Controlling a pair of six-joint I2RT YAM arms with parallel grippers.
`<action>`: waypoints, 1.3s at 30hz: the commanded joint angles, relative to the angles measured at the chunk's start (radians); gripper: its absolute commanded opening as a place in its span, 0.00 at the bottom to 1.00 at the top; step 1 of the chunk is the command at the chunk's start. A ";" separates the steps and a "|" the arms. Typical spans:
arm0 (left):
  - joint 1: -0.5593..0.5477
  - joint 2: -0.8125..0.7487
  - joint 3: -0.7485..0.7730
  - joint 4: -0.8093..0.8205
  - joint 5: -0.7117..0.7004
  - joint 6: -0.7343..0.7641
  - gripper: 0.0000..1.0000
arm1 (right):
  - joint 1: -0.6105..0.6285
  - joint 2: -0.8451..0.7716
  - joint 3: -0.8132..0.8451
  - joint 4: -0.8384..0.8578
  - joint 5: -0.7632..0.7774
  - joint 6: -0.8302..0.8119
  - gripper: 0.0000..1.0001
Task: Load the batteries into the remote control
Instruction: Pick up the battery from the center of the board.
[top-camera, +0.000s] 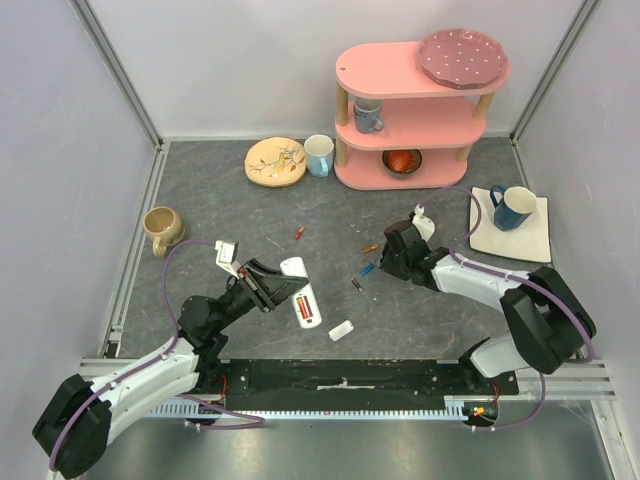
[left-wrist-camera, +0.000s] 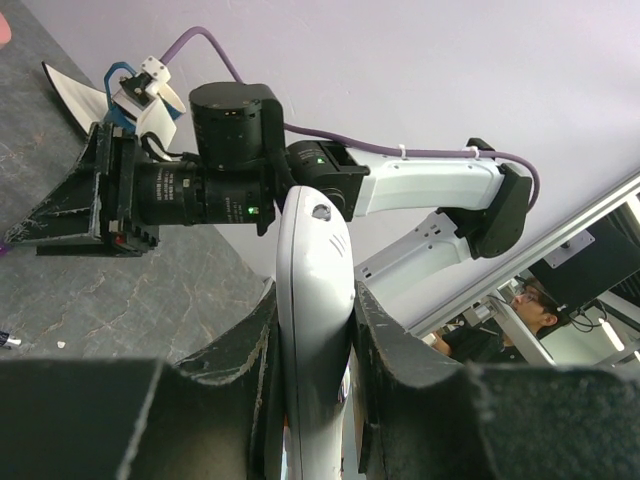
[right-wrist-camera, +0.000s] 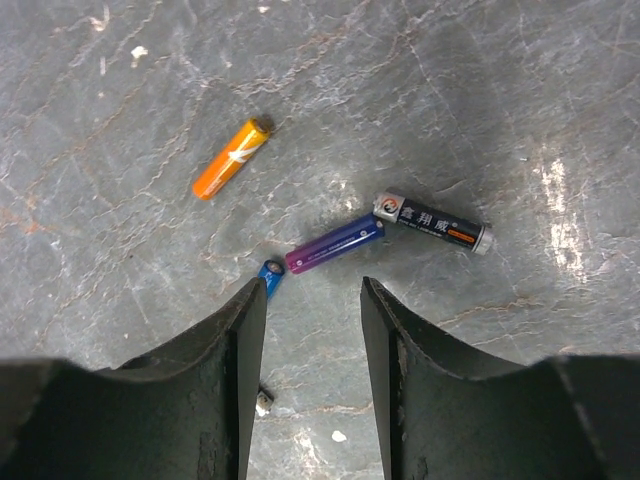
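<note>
Left gripper (top-camera: 278, 287): closed on the remote control (top-camera: 300, 290), 1 finger against each long side.
Left wrist view: the remote control (left-wrist-camera: 312, 250) stands on edge between the 2 fingers (left-wrist-camera: 245, 370) of the left gripper (left-wrist-camera: 315, 300), gripped firmly with no gap visible.
Remote control position: left of centre over the table (top-camera: 220, 200), held well above the surface.
Remote control back: open and facing up, with a red cell (top-camera: 303, 306) lying in the compartment.
Back cover (top-camera: 341, 329): lies loose on the table just right of the remote control, apart from it.
Right gripper (top-camera: 385, 260): open, nothing between the fingers, low over the loose batteries at table centre.
Right wrist view: the right gripper (right-wrist-camera: 312, 290) points down at the grey surface.
Orange battery (right-wrist-camera: 231, 158): lies alone, beyond the fingers.
Purple-blue battery (right-wrist-camera: 334, 243): lies just ahead of the finger gap.
Dark battery (right-wrist-camera: 432, 221): 1 end touches or nearly touches the purple-blue battery.
Small blue battery (right-wrist-camera: 270, 276): partly hidden by 1 finger.
Red battery (top-camera: 298, 233): lies apart, between the 2 grippers and farther from the arm bases.
</note>
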 joint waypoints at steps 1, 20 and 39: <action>0.004 -0.014 -0.064 0.033 -0.013 0.000 0.02 | -0.012 0.046 0.039 -0.008 0.041 0.083 0.50; 0.004 -0.014 -0.071 0.001 -0.036 -0.012 0.02 | -0.042 0.147 0.068 -0.048 0.045 0.252 0.42; 0.004 -0.005 -0.049 -0.048 -0.014 -0.009 0.02 | -0.042 0.278 0.157 -0.183 -0.072 -0.105 0.10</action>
